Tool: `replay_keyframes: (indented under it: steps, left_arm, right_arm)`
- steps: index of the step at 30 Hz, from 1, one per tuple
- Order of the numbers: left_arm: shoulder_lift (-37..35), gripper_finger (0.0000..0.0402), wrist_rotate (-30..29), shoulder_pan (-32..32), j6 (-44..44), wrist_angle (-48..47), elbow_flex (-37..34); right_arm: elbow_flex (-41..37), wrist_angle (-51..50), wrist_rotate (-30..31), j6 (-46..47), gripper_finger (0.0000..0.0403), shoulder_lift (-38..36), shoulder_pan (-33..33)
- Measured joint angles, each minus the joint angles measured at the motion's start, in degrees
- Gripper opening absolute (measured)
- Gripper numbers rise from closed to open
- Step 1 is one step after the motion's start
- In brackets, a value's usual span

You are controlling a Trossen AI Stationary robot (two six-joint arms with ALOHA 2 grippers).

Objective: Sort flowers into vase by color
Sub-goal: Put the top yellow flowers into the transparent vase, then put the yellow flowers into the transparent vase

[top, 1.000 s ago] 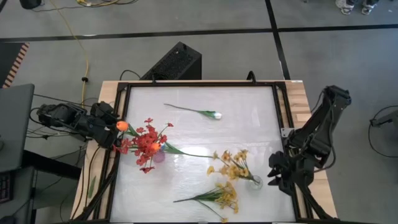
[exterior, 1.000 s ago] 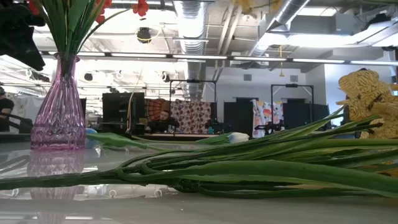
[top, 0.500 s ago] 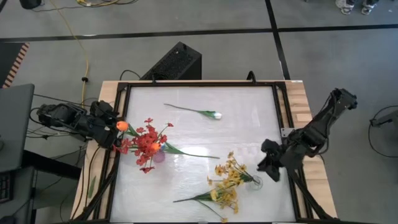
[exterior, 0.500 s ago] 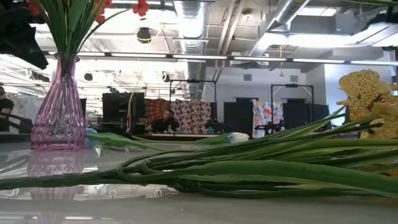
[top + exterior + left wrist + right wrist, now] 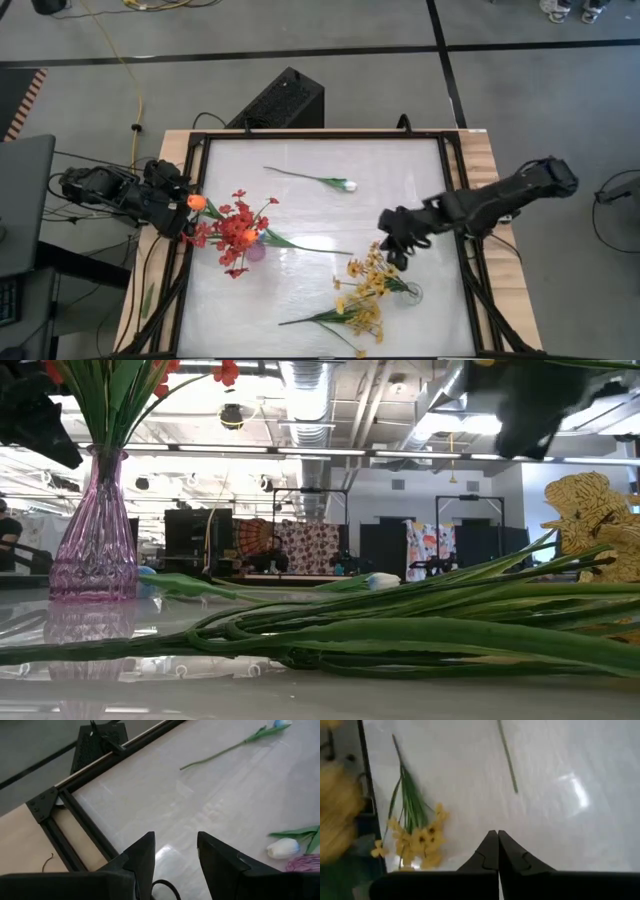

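While the right claw (image 5: 392, 243) is hanging over the middle-right of the white glossy table (image 5: 400, 175) with its two dark fingers pressed together and carrying nothing, the flowers left to sort are lying as follows.

Item: yellow small-bloom spray with long green stems (image 5: 345, 316), lying flat near the table's front edge. Its stems are running roughly left to right, blossoms at the right end. It is lying just forward of the right claw and well apart from the left one. The right wrist view is showing the same spray (image 5: 415, 827) ahead of the shut fingers.

Item: second yellow spray (image 5: 375, 268), standing in a small clear vase (image 5: 411, 293), directly in front of the right claw and near it.

Item: white-budded single flower on a thin green stem (image 5: 318, 180), lying at the far side of the table, long axis left to right, bud to the right.

Item: red blossom cluster (image 5: 232, 233) in a pink ribbed glass vase (image 5: 94, 535), at the table's left.

The left claw (image 5: 172, 195) is waiting at the left edge beside the red cluster, fingers moderately parted and empty.

Judgement: the right arm is the nearer to the loose yellow spray, so a grasp across its stems is looking likely, once the fingers are parting.
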Motion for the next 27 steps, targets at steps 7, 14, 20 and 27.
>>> replay_keyframes:
  steps: [7, 14, 20, 27]
  left_arm:
    - [0.0, 0.0135, 0.53, 0.01, -1.76, 0.02, 0.0]
    - [-0.01, 0.0135, 3.18, 0.0, -2.39, 0.02, 0.0]
    - [0.0, 0.0135, 3.82, 0.01, -2.48, 0.02, 0.0]
    - [-0.02, 0.0135, 3.74, 0.02, -2.35, 0.0, 0.0]
  right_arm:
    - [-1.0, 14.18, -25.56, -2.42, 0.0017, 5.72, -7.99]
    - [-1.0, 23.84, -47.46, 1.94, 0.002, 8.88, -6.28]
    - [-1.0, 22.14, -51.58, 4.75, 0.002, 5.4, -4.1]
    - [-1.0, 9.62, -48.02, 5.93, 0.002, -4.85, -3.79]
